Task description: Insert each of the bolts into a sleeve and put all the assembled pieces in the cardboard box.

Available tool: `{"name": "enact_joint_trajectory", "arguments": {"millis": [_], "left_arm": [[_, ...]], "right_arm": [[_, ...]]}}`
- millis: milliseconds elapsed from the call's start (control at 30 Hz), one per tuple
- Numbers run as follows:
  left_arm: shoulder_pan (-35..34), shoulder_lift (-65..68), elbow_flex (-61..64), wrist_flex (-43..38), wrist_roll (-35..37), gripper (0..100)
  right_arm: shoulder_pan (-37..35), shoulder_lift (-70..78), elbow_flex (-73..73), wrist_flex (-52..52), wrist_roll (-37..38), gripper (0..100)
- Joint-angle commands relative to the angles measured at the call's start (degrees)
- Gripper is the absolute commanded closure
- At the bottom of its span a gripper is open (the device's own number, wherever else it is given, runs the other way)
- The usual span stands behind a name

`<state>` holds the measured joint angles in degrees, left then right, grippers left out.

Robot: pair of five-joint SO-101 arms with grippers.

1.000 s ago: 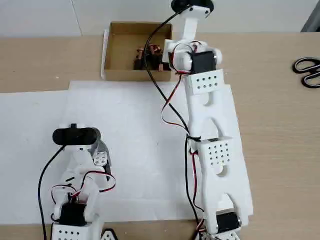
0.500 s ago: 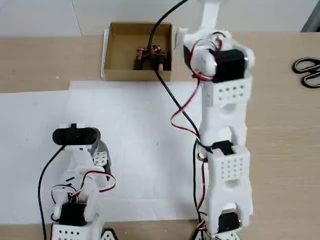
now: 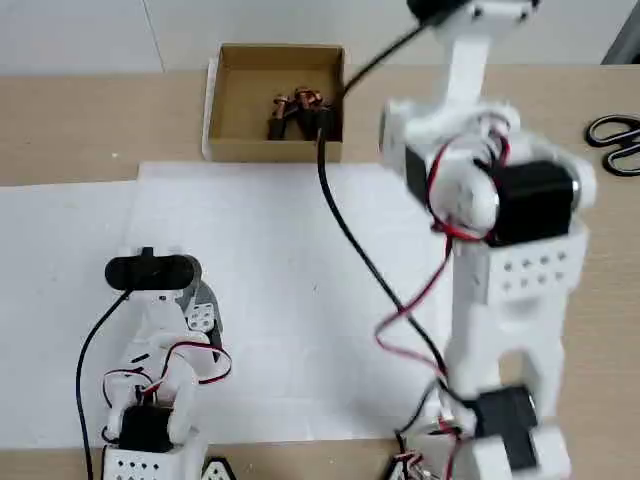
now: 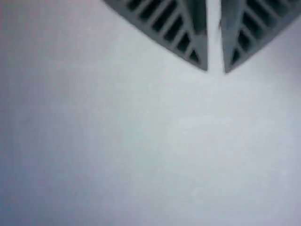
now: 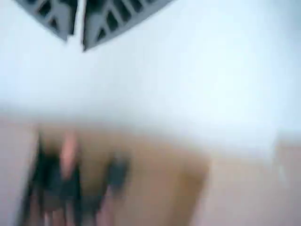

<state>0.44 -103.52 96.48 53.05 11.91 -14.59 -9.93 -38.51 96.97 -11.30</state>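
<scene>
Pieces (image 3: 300, 112) lie in the box (image 3: 222, 150); left gripper (image 4: 215, 70) and right gripper (image 5: 79, 44) closed, empty; best lift the right arm (image 3: 510, 270) clear of the box rim.

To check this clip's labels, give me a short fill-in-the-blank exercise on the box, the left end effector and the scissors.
1. The pieces lie ____ the box.
2. The left end effector, over the paper, is ____.
3. Pairs of scissors on the table: ____.

Missing words: inside; shut; one.
</scene>
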Motion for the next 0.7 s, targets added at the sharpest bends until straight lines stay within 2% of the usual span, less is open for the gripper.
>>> {"name": "enact_joint_trajectory", "arguments": {"millis": [0,400,500,667], "left_arm": [[0.2,-0.4,-0.6,-0.1,0.0,99],[0.2,-0.4,-0.6,-0.1,0.0,99],[0.2,-0.4,-0.6,-0.2,0.0,99],[0.2,-0.4,-0.6,-0.2,0.0,99]], "right_arm": [[0.5,-12.4,20.9,-3.4,0.1,99.5],[0.4,-51.3,84.8,-27.0,0.2,99.5],[0.2,-59.6,96.0,-32.3,0.3,99.5],[0.4,-67.8,107.3,-34.3,0.3,99.6]]}}
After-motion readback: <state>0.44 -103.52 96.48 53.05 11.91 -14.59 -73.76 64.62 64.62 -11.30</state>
